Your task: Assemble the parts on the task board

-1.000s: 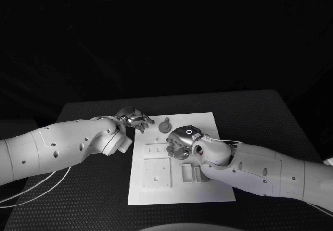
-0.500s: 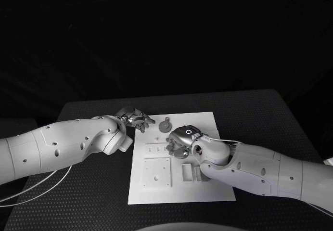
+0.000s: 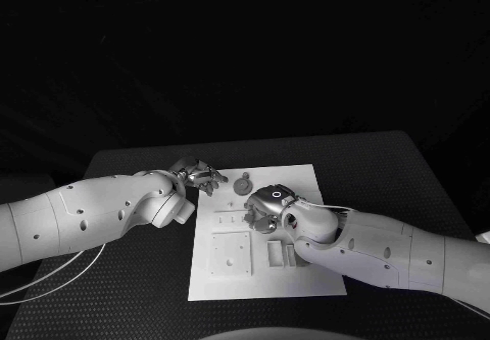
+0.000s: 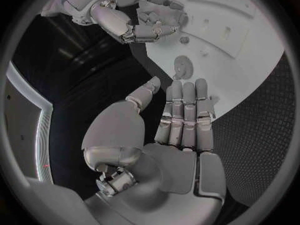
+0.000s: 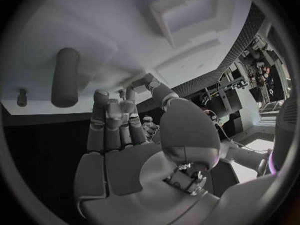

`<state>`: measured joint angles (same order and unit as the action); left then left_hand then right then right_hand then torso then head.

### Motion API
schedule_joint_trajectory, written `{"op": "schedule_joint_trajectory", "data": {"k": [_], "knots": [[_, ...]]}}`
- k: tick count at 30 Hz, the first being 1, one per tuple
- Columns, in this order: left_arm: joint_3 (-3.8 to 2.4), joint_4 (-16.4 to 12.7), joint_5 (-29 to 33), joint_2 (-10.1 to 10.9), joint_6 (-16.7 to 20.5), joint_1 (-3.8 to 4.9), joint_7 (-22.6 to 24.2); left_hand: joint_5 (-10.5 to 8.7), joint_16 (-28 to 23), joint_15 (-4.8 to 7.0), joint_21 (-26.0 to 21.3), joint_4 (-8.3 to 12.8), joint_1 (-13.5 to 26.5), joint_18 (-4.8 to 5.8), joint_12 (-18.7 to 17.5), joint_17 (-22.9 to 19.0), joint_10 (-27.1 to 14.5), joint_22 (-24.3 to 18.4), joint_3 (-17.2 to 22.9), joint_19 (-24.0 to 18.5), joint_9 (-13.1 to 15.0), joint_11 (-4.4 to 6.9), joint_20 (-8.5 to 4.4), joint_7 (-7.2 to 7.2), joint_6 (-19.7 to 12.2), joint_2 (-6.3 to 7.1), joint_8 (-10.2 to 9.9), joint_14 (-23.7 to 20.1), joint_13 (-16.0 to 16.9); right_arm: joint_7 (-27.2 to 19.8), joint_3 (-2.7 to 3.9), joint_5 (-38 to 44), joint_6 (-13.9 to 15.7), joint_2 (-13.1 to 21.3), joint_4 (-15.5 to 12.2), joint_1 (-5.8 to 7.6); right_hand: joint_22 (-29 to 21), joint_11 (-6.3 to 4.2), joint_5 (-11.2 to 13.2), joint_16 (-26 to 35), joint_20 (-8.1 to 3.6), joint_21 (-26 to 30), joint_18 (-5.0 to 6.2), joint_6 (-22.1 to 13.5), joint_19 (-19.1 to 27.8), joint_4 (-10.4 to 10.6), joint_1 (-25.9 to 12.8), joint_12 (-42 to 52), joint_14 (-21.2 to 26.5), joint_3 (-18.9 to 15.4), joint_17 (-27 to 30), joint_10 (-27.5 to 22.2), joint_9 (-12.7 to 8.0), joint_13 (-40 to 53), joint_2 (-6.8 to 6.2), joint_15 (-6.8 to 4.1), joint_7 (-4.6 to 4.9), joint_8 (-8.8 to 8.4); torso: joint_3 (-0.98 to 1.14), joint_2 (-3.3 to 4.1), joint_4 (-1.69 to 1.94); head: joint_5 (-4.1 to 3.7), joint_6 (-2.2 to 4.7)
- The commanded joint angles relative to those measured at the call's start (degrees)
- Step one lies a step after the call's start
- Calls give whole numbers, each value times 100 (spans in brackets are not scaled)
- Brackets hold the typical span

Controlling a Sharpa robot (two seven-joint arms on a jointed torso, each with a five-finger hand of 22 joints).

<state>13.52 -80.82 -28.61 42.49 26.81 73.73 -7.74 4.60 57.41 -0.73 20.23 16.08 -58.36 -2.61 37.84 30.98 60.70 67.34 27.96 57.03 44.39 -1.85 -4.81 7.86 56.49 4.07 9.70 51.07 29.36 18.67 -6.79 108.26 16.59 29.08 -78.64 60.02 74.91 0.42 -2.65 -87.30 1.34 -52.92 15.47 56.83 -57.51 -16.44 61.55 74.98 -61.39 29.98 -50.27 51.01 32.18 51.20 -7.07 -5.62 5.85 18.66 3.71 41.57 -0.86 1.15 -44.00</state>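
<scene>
The white task board [image 3: 268,282] lies in the middle of the table. A grey round part with a tab [image 3: 242,185] lies near its far edge and also shows in the left wrist view [image 4: 182,65]. My left hand [image 3: 200,176] hovers at the board's far left corner, fingers straight and together, thumb apart, holding nothing [image 4: 181,120]. My right hand [image 3: 263,209] hangs over the board's middle with nothing in it [image 5: 119,130]. Just beyond its fingertips a grey cylinder part [image 5: 64,77] lies on the board [image 5: 94,20], with a small peg [image 5: 22,97] beside it.
Raised white blocks and recesses [image 3: 231,253] take up the board's near half, and a rectangular recess [image 5: 187,12] lies on the near side of my right hand. Black textured table [image 3: 388,177] surrounds the board. My right forearm [image 3: 378,248] covers the board's right side.
My right hand has stayed where it was. The left hand and the parts have stayed where they were.
</scene>
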Motion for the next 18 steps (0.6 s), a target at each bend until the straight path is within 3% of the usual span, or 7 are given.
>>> {"op": "schedule_joint_trajectory", "data": {"k": [1, 3, 7, 9, 10, 18], "knots": [[-2, -20, 26, -13, -105, 3, -7, -39, -30, -44, -40, -14, 3, -31, -33, -9, -2, -9, -31, -8, -8, -27, 25, -4, -40, -5, 11, -13, -11, -74, -4, 24, 50, 19, 11, -9, 87, -23, -24, -24, 15, -20, -47, 10, 6, -24, 5, 28, 22, 8, 11, -6, -10, -6, 116, -3, 44, -18, 1, 0, 0, 0, 1], [-2, -25, 26, -14, -111, 3, -11, -38, -31, -46, -43, -14, 1, -31, -34, -9, -5, -9, -30, -10, -10, -29, 26, -3, -45, -8, 10, -16, -13, -97, -4, 7, 101, 35, 5, -9, 88, -23, -24, -25, 14, -19, -47, 10, 10, -33, 42, 29, 23, 29, 12, -8, -15, -7, 263, -2, 44, -24, 1, 0, 0, 0, 1], [-1, -24, 26, -13, -114, 3, -12, -39, -33, -47, -47, -18, 4, -31, -36, -10, -8, -9, -31, -12, -11, -31, 28, 0, -49, -13, 10, -19, -15, -146, -4, -24, 197, 70, -17, -9, 93, -23, -24, -28, 11, -18, -47, 4, 28, -37, 131, 31, 28, 70, 13, -17, -25, -6, 439, -3, 44, -38, 2, -1, -4, 5, 3], [-1, -25, 26, -13, -128, 3, -15, -39, -33, -48, -48, -18, 4, -31, -36, -10, -9, -9, -32, -13, -12, -32, 29, 0, -51, -13, 10, -20, -16, -177, -4, -35, 244, 88, -33, -9, 70, -6, -13, -18, 47, 7, -47, 46, -7, 146, 222, 23, 19, 774, 26, -2, -59, -21, 213, 7, 41, -59, 1, -1, -4, 5, 8], [-1, -25, 26, -13, -141, 3, -20, -38, -34, -48, -49, -17, 4, -31, -37, -10, -10, -9, -31, -14, -13, -32, 29, 1, -53, -13, 10, -20, -16, -183, -4, -52, 272, 94, -39, -9, 78, -10, -20, -22, 57, -7, -47, 55, -29, 190, 147, 29, 9, 919, 28, 7, -65, -21, 178, 14, 59, -61, 1, -1, -4, 5, 8], [2, -29, 0, -30, -242, 2, -55, -39, -37, -52, -56, -16, 5, -31, -39, -11, -15, -8, -35, -18, -14, -35, 33, 2, -55, -9, 14, -27, -21, -244, -3, -112, 395, 141, -91, -9, 92, -10, -23, -31, 50, -31, -47, 71, -51, 186, 55, 40, -7, 1045, 31, 17, -62, -21, 163, 12, 54, -52, 0, 2, 0, -2, 18]]}}
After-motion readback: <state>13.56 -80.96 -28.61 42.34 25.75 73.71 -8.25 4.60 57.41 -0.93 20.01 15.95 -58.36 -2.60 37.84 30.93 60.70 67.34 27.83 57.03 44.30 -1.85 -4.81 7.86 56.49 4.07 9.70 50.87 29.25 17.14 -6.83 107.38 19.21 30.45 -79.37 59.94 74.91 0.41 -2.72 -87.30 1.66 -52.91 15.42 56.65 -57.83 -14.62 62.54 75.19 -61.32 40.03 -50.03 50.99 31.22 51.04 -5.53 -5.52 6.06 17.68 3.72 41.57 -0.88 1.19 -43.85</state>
